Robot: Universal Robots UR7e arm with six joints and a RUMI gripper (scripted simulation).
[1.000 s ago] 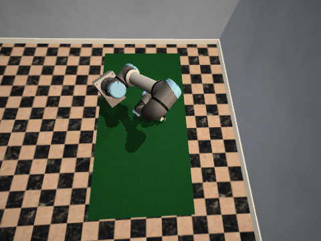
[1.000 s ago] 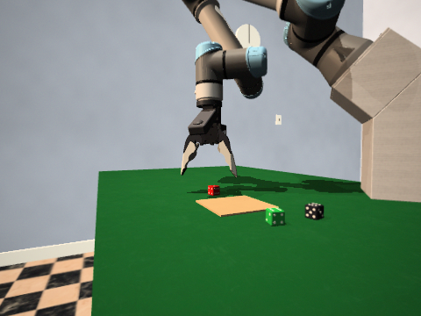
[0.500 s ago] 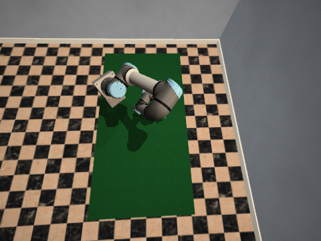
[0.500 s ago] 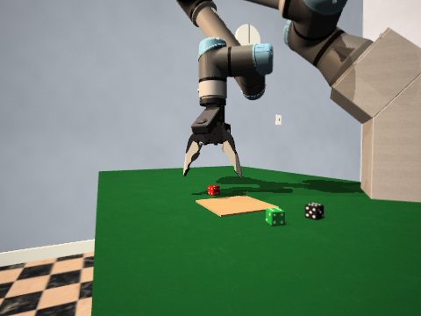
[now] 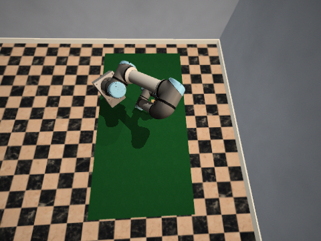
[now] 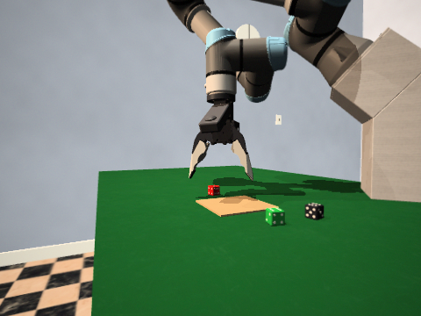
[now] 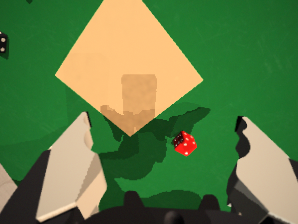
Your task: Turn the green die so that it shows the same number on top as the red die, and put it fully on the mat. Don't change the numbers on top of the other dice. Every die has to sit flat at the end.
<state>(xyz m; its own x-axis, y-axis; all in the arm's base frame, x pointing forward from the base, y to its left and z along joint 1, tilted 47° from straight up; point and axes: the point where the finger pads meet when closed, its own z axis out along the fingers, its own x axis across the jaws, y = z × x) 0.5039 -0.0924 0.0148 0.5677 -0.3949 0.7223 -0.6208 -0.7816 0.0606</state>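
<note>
Green die (image 6: 275, 217) sits flat, one pipped side toward the exterior view.

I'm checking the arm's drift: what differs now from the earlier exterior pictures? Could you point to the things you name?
The gripper (image 6: 221, 177) (image 7: 161, 114) has shifted slightly rightward in the exterior view, still open and empty. The red die (image 6: 214, 190) (image 7: 186, 144), green die (image 6: 275, 217), black die (image 6: 314, 211) and mat (image 6: 232, 207) (image 7: 125, 55) stayed put.
</note>
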